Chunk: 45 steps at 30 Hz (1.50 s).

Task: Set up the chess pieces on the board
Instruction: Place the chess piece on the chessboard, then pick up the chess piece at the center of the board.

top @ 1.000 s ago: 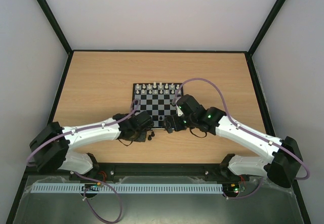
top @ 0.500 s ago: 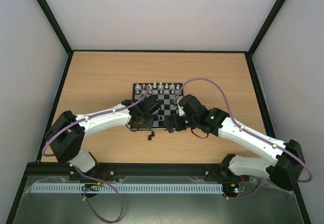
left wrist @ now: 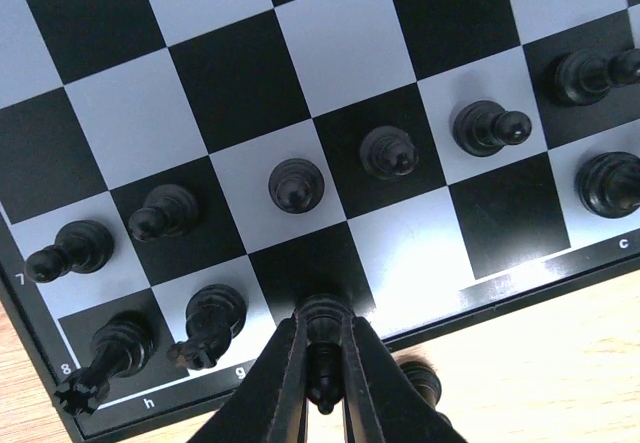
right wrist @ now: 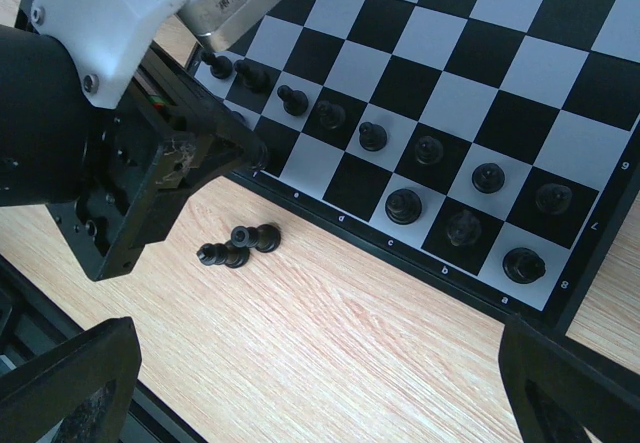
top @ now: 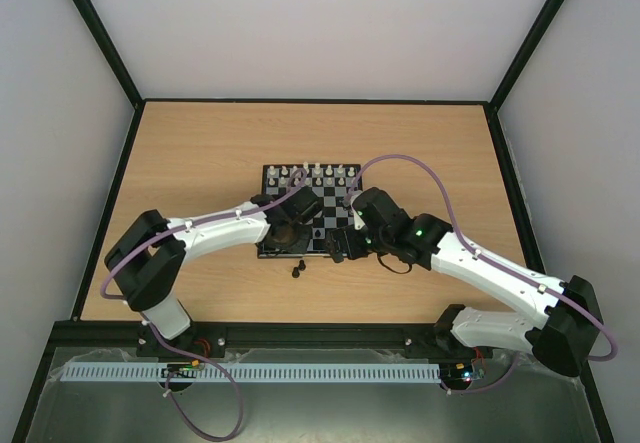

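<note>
- Endgame in miniature: my left tool (left wrist: 324, 325) is clenched on a black piece (left wrist: 320, 381). The piece is pinched upright between both fingers at the near rim of the board (left wrist: 340, 43).
- The held piece hangs over the dark back-row square next to the one lettered g. From the wrist view I cannot tell whether its base touches the square.
- On that back row, a black rook (left wrist: 110, 351) stands in the h corner. A black knight (left wrist: 212, 315) stands on g, just beside my left fingers.
- One row further in, the black pawns (right wrist: 372, 135) stand in a line across the board, one to a square.
- At the other end of the back row, three more black pieces (right wrist: 462, 228) stand side by side on the squares lettered a, b and c.
- The white pieces (top: 315, 173) are lined up along the board's far edge, seen from the overhead view.
- A small cluster of loose black pieces (right wrist: 240, 245), seemingly two or three, stands upright on the table (right wrist: 350, 343), just off the board's near edge.
- My right tool (right wrist: 318, 363) is released, with its fingers spread wide and nothing between them. It hovers above the table by the board's near edge, close to the loose pieces.
</note>
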Available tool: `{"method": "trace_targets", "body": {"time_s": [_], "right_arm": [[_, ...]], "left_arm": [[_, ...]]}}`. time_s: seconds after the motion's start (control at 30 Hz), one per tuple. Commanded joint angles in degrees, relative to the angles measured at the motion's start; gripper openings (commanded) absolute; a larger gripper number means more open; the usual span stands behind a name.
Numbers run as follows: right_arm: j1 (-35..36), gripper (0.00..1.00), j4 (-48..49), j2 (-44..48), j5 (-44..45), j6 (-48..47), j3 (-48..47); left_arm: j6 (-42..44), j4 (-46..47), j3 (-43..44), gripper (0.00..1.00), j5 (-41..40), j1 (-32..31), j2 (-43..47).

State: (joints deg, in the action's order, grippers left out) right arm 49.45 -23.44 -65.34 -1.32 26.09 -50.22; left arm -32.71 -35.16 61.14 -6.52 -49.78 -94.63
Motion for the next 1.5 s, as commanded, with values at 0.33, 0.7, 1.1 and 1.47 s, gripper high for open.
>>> {"method": "trace_targets", "body": {"time_s": [0.33, 0.7, 1.1, 1.47], "right_arm": [[-0.2, 0.99, -1.3, 0.4, 0.7, 0.3, 0.6], [-0.2, 0.99, -1.3, 0.2, 0.8, 0.3, 0.6], [-0.3, 0.98, -1.1, 0.1, 0.8, 0.2, 0.6], [0.4, 0.99, 1.9, 1.1, -2.2, 1.2, 2.7]], "left_arm": [[1.9, 1.8, 1.2, 0.12, 1.3, 1.3, -2.3], [2.1, 1.6, 1.6, 0.20, 1.4, 1.3, -2.3], [1.0, -3.4, 4.1, 0.52, -2.7, 1.1, 8.9], [-1.8, 7.9, -11.0, 0.99, 0.2, -0.2, 32.7]]}}
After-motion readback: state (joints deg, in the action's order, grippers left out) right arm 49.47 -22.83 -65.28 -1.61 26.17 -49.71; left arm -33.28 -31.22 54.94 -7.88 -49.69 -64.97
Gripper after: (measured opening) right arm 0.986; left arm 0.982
